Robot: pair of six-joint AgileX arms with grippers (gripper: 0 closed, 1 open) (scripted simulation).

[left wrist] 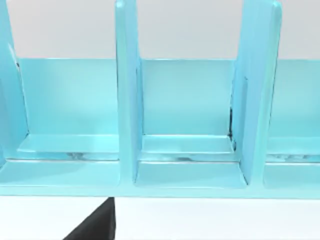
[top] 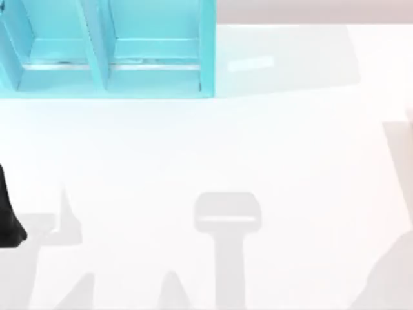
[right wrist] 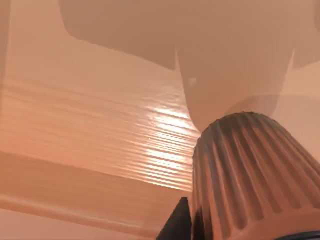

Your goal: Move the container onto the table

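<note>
Container: in your right wrist view, the copper-brown cup [right wrist: 255, 175] is ribbed, tapered, close to the camera.
Right gripper: you cannot tell its finger spread or whether it holds the cup.
Shelf unit: glossy turquoise shelf unit [top: 110, 51], upright dividers, at the table's far left.
Table: plain white table [top: 290, 161], broad open room on your right.
Left arm: dark piece of the left arm [top: 9, 216] at the left edge; finger state cannot be told.
</note>
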